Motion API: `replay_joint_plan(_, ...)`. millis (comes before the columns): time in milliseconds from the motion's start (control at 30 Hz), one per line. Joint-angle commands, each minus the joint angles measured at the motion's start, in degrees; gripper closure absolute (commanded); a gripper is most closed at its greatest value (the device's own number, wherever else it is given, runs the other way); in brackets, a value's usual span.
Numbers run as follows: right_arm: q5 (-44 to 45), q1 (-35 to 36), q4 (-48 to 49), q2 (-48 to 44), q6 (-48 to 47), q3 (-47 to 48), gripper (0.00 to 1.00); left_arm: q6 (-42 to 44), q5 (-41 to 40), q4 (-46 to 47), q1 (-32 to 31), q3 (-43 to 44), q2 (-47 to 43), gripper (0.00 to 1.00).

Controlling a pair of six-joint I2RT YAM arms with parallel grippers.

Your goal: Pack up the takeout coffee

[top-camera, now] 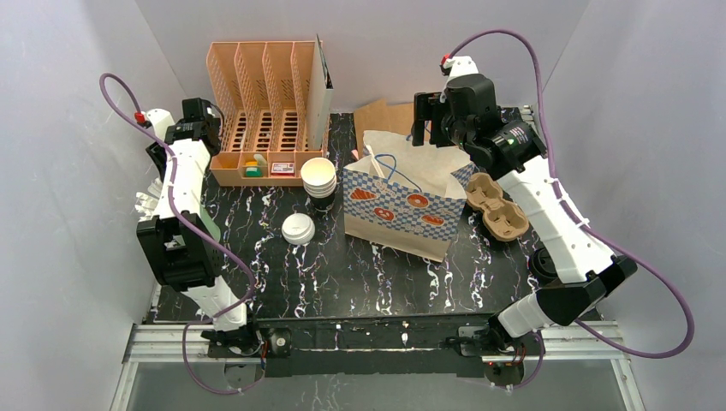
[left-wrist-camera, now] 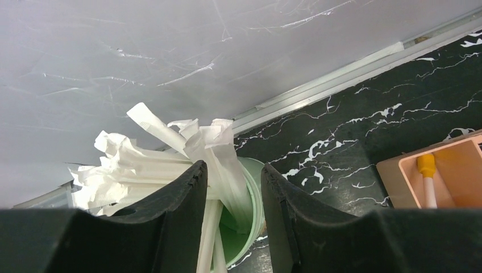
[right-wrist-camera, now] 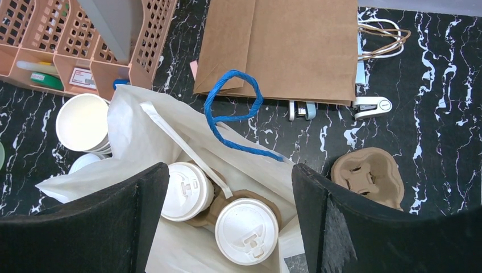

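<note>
The takeout coffee is two white cups with lids (right-wrist-camera: pixel 186 190) (right-wrist-camera: pixel 246 230). Both sit in a brown pulp tray (right-wrist-camera: pixel 220 211) inside the checked paper bag (top-camera: pixel 398 205), whose white inside (right-wrist-camera: pixel 142 131) shows in the right wrist view. A wrapped straw (right-wrist-camera: pixel 182 142) lies across the bag's mouth. My right gripper (right-wrist-camera: pixel 227 170) hangs open above the cups, holding nothing; from above it (top-camera: pixel 428 128) is over the bag's back edge. My left gripper (left-wrist-camera: pixel 232 166) is at the left wall, its jaws apart either side of wrapped straws (left-wrist-camera: pixel 221 159) standing in a green cup (left-wrist-camera: pixel 253 199).
A spare pulp tray (top-camera: pixel 496 205) sits right of the bag. A stack of empty cups (top-camera: pixel 318 175) and a loose lid (top-camera: pixel 298 229) stand to its left. The peach organiser (top-camera: pixel 265 111) is at the back left, with a flat brown bag (right-wrist-camera: pixel 284 51) to its right, behind the checked bag.
</note>
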Motion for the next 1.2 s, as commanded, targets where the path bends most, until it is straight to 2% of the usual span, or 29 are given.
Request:
replay_joint_plan(0, -0.2, 0.0, 0.3, 0.0, 0.9, 2.6, 0.12, -0.9, -3.5, 0.8, 0.8, 1.2, 0.5, 0.62)
replay_joint_plan(267, -1.2, 0.0, 1.3, 0.2, 1.1, 2.4, 0.12, -1.2, -2.8, 1.9, 2.1, -0.1, 1.1, 0.69)
replay_joint_plan(533, -1.5, 0.0, 1.3, 0.1, 1.3, 2.1, 0.12, -1.4, -5.3, 1.0, 2.8, -1.0, 0.8, 0.70)
replay_joint_plan(700, -1.6, 0.0, 1.1, -0.1, 1.3, 1.8, 0.13, -2.1, -4.6, 0.5, 3.0, -1.0, 0.0, 0.87)
replay_joint_plan(933, -2.4, 0.0, 1.5, -0.4, 1.3, 1.1, 0.13, -6.2, -2.0, -3.1, 2.9, 1.3, -1.2, 0.89)
replay_joint_plan(1167, -3.0, 0.0, 2.4, -0.6, 0.5, 0.3, 0.13, -10.2, -0.2, -6.6, 2.9, 4.2, -4.3, 0.97)
